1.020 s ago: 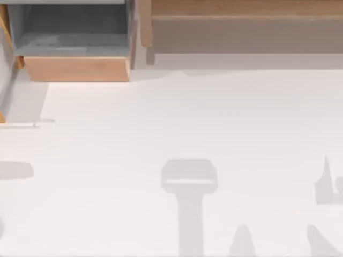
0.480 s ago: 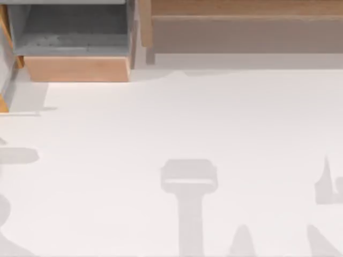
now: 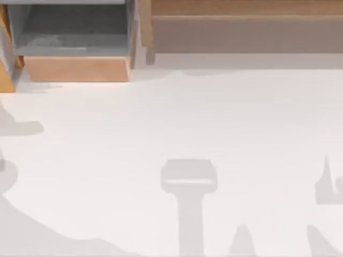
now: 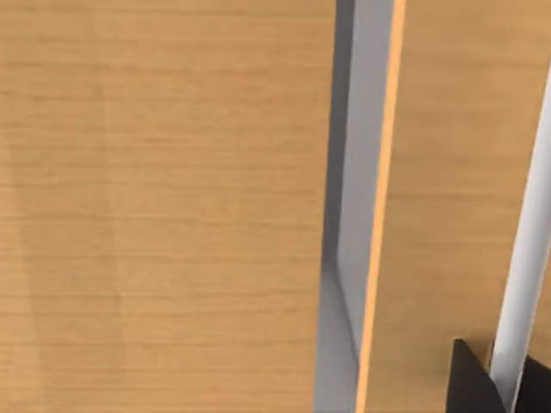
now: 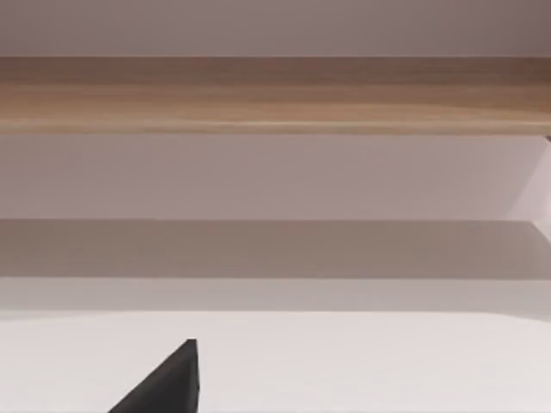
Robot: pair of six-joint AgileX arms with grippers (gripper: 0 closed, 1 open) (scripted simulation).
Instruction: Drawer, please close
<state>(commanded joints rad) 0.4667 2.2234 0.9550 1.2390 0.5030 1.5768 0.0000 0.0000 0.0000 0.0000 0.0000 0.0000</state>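
The drawer (image 3: 76,68) stands pulled out at the back left of the table. Its orange front panel is at the far left, and its grey inside (image 3: 75,29) is open to view. My left gripper (image 4: 482,387) appears as a dark tip in the left wrist view, close to tan wood (image 4: 164,206) split by a grey gap (image 4: 349,258). I cannot tell which panel that wood belongs to. My right gripper (image 5: 168,383) is a dark tip low over the white table, facing the long wooden unit (image 5: 275,95).
The long wooden unit with a brown recessed face (image 3: 241,32) runs along the back, right of the drawer. The orange drawer front (image 3: 5,80) sits at the far left beside a light tan panel. Arm shadows lie on the white table (image 3: 187,123) at the lower left and along the front.
The shadow at the lower left has grown and crept toward the drawer. The orange drawer front at the far left has shifted toward the back. The light tan panel has stayed in place.
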